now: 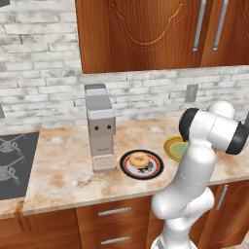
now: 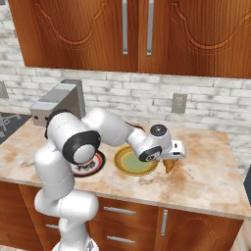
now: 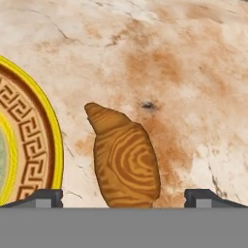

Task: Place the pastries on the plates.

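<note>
**Hidden and cut off**

In the left base view the arm covers most of the yellow-rimmed plate. In the right base view the arm hides much of the black plate, and the hand covers most of the croissant. In the hand view the picture's left edge cuts the yellow-rimmed plate, and the croissant's near end is out of sight.
</note>
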Controlling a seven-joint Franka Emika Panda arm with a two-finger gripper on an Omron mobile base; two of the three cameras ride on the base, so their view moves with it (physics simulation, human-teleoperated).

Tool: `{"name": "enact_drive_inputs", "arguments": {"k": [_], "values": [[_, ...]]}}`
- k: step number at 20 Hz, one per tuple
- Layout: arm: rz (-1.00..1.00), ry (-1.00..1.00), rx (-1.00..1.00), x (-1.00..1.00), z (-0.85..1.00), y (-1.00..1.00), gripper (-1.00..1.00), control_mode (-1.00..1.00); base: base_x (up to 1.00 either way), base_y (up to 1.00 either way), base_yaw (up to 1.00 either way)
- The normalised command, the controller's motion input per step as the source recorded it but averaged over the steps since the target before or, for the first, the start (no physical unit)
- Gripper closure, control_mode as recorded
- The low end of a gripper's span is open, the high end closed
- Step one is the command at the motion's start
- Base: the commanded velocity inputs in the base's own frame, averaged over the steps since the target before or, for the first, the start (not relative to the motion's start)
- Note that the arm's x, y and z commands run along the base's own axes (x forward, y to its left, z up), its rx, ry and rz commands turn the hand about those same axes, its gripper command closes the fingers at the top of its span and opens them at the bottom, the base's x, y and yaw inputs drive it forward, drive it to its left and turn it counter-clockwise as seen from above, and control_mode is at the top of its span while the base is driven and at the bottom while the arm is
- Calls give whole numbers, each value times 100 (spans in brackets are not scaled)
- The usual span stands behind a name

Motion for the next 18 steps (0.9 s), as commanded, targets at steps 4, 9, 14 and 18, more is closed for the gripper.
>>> {"name": "enact_drive_inputs", "arguments": {"k": [4, 9, 14, 18], "values": [[1, 0, 0, 0, -23, -1, -100, -100, 0, 0, 0], [1, 0, 0, 2, -16, 0, -100, -100, 0, 0, 0], [0, 0, 2, 4, 1, -10, -100, -100, 0, 0, 0], [0, 0, 3, 0, 20, 0, -100, -100, 0, 0, 0]]}}
